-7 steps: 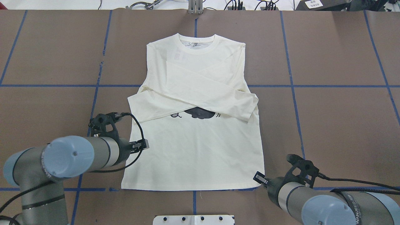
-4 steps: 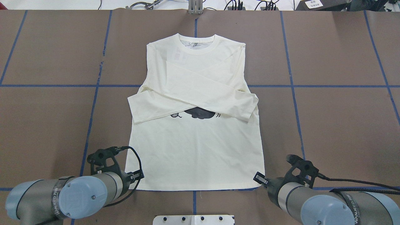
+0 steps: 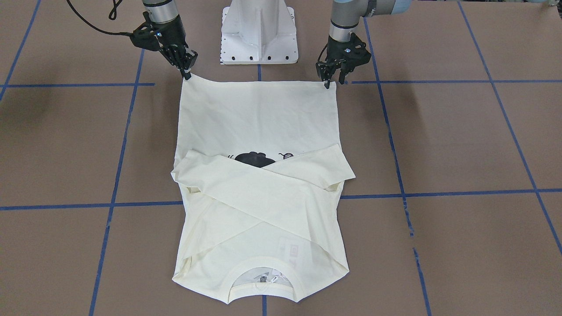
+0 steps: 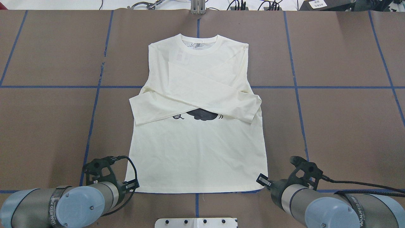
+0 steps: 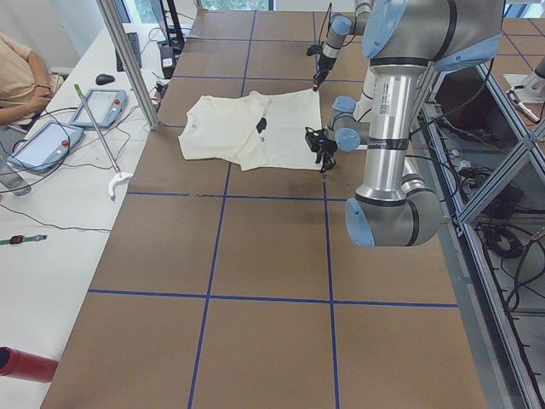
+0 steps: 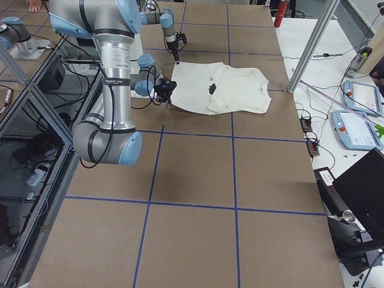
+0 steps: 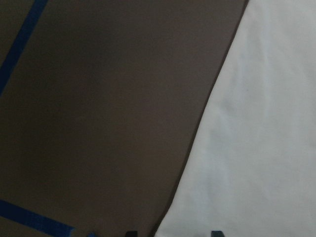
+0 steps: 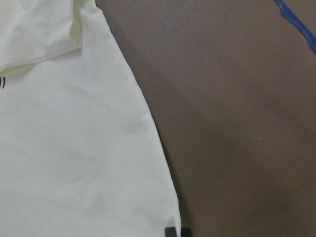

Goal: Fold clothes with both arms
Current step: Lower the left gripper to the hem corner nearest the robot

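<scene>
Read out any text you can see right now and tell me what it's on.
"WANJEED": black band on the right arm; trailing characters unreadable.
"WANJEED": matching band on the left arm, less sharp.
Label print showing through the T-shirt by the collar: too faint to read.

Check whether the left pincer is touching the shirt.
Cannot tell. The front-facing view puts the open left pincer at the shirt's hem corner, but no view shows contact or a gap plainly.
</scene>
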`<state>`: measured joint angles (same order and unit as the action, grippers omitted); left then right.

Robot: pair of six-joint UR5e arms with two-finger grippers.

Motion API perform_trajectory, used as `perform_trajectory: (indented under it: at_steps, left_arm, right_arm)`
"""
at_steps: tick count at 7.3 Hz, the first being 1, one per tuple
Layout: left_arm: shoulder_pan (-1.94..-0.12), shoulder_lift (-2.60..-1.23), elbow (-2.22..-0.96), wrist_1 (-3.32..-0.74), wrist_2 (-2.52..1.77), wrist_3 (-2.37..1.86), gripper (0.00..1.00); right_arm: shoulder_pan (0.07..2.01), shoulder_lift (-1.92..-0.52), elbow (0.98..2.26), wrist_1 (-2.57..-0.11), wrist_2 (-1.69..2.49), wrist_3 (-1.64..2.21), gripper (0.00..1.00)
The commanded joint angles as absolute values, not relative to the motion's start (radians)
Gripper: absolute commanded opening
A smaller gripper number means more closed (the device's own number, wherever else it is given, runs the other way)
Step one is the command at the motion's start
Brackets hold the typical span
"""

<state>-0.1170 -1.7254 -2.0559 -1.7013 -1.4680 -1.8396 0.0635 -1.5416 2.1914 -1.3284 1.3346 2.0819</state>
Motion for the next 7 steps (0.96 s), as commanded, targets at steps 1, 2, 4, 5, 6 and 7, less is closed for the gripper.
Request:
perform_trajectory:
  at_steps: [1,2,4,5,6,7]
  left_arm:
    - [-0.114,-1.724,-2.045,-1.703,-1.470,-1.864,0.33]
    - [-0.110,-1.726,-2.052,-1.703,-1.473,-1.890,0.28]
    - [-0.107,-1.726,-2.060,-1.703,-1.479,-1.891,0.00]
    - [-0.106,-1.730,-2.063,-1.704,-1.482,-1.888,0.00]
    - [-0.106,-1.735,-2.081,-1.706,-1.483,-1.888,0.00]
    - [-0.110,-1.717,-2.176,-1.698,-1.535,-1.888,0.00]
  right_arm:
    - [0.064,-1.543,2.195,-1.328,1.335,2.083,0.00]
    - [0.064,-1.542,2.195,-1.328,1.335,2.083,0.00]
    - [0.064,-1.542,2.197,-1.328,1.333,2.083,0.00]
    - [0.064,-1.542,2.197,-1.328,1.333,2.083,0.00]
    - [0.064,-1.543,2.197,-1.328,1.333,2.083,0.00]
    - [0.066,-1.552,2.207,-1.328,1.335,2.088,0.00]
